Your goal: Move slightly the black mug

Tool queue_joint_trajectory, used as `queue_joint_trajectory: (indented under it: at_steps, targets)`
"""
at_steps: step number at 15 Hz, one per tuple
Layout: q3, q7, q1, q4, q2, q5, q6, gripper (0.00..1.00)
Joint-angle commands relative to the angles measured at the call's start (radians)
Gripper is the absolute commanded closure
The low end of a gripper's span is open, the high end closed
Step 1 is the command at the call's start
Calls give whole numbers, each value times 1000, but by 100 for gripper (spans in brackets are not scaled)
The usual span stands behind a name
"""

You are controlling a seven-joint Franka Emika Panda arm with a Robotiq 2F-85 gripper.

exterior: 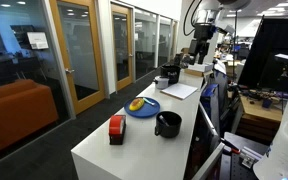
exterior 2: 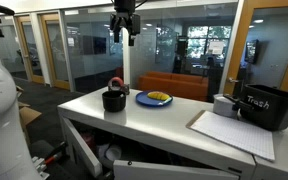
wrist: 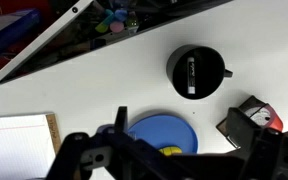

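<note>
Exterior view: pincer point(exterior: 200, 42) high over table near mug and plate, released, empty. Mug point(exterior: 167, 124) upright near table edge, just beside plate point(exterior: 142, 107), tape dispenser point(exterior: 116, 128) near.

Exterior view: pincer point(exterior 2: 123, 32) well above mug point(exterior 2: 114, 100), jaws apart.

Wrist view: mug point(wrist: 195, 72) seen from above, handle pointing frame-right, offset from pincer point(wrist: 169, 160).

Procedure, as judged: centre over mug. Descend straight. Straddle wall away from handle. Clench firmly, as glossy surface may slip. Shift short distance, clear of plate and tape dispenser.

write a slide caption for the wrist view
Looking down: black mug on the white table, apart from the blue plate and red-and-black tape dispenser.
</note>
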Motion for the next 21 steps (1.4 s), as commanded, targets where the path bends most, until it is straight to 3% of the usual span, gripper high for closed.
queue_joint_trajectory:
  at_steps: [1,12,21]
  targets:
    - [12,-6,-15,2,2,6,-2,0]
    - [12,-6,-15,2,2,6,-2,0]
    - [33,-3,0,13,175,7,148,0]
